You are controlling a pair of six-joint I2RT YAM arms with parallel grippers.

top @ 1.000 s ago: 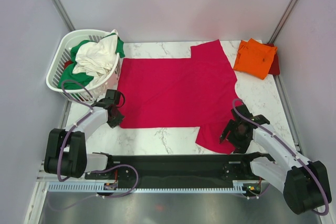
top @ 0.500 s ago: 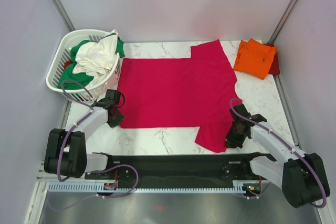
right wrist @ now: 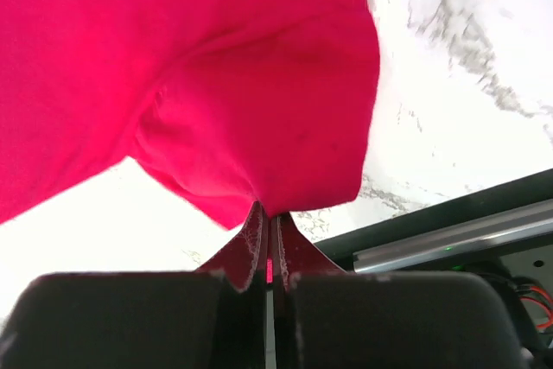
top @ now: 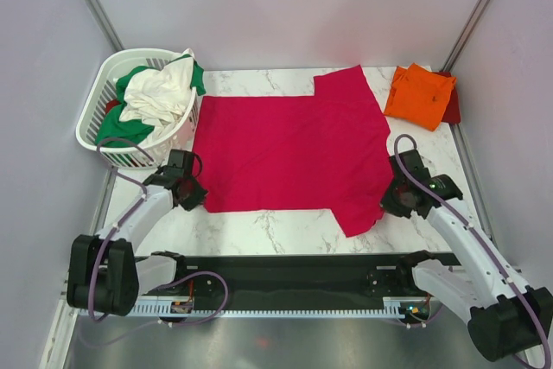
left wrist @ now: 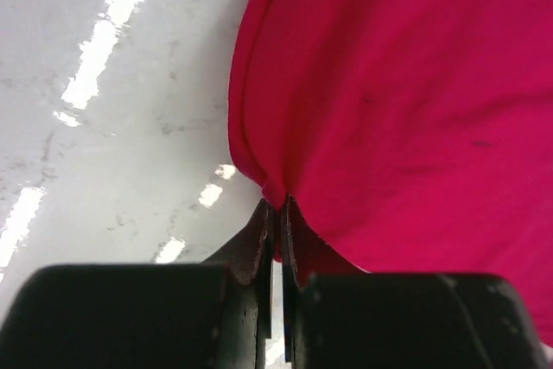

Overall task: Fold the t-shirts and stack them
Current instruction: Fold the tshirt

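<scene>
Two grippers were clamped on one crimson-pink cloth t-shirt (top: 294, 149), which lay spread flat across the middle of the white marble-patterned table (top: 276, 226). The left gripper (top: 197, 200) sat at the shirt's near-left corner. In the left wrist view its black fingers (left wrist: 263, 231) were pressed together on a small fold of the hem, and the cloth was drawn up into a peak where they met. The right gripper (top: 390, 203) held the near-right sleeve, jaws closed tight on a bunched pinch of fabric. In the right wrist view the sleeve puckered around that pinch, and the table's dark front rail (right wrist: 449, 222) showed just below.

At the far right corner a folded orange t-shirt (top: 420, 95) lay partly over a dark red t-shirt (top: 452, 105), the orange one almost touching the pink one's right edge. A white slatted plastic basket (top: 95, 118) stood at the far left, just beside the pink shirt's edge. A crumpled cream-white t-shirt (top: 160, 97) was heaped in it over green cloth (top: 112, 123).
</scene>
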